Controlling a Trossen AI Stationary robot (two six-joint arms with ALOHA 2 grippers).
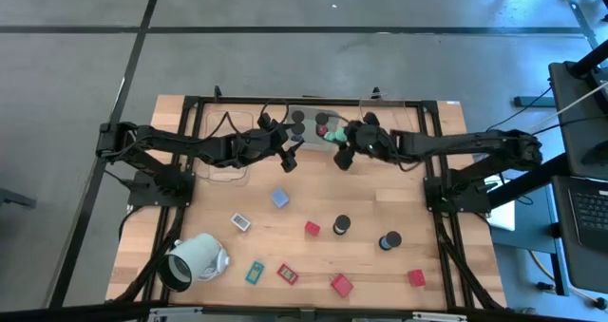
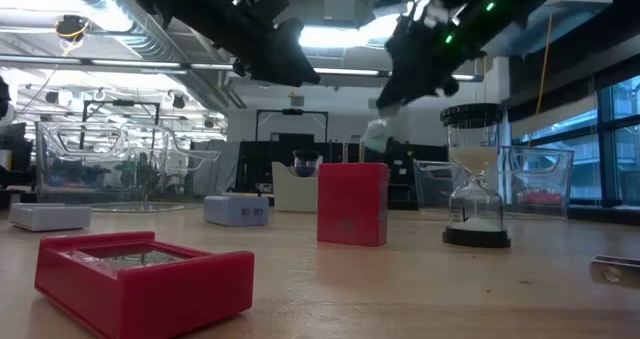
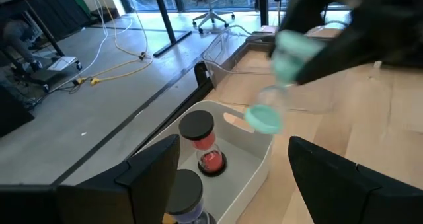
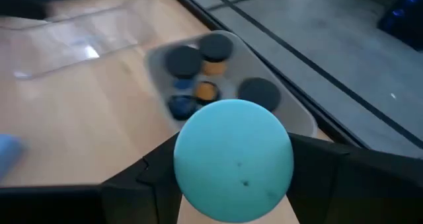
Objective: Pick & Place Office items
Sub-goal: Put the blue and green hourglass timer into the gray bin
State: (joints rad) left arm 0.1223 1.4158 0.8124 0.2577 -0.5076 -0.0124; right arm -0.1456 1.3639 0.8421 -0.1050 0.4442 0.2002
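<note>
The teal-capped timer (image 4: 232, 159) sits in the right end effector (image 1: 343, 157), whose fingers are closed on its body partway along, so one round cap faces back at the wrist camera and the other cap (image 3: 263, 118) points out toward the tray (image 3: 259, 159). Its long axis looks tilted rather than upright, slanting down toward the tray. It hangs in the air just beside and above the tray's near edge, which lies at the back of the tabletop (image 1: 380, 208). The tray already holds several upright timers, a red one (image 3: 203, 145) among them. As I read it, the open room in the tray lies ahead of and below the lower cap, so the timer probably needs righting on the way in. The left end effector (image 1: 285, 159) hovers close by on the tray's other side, fingers spread wide and empty.
</note>
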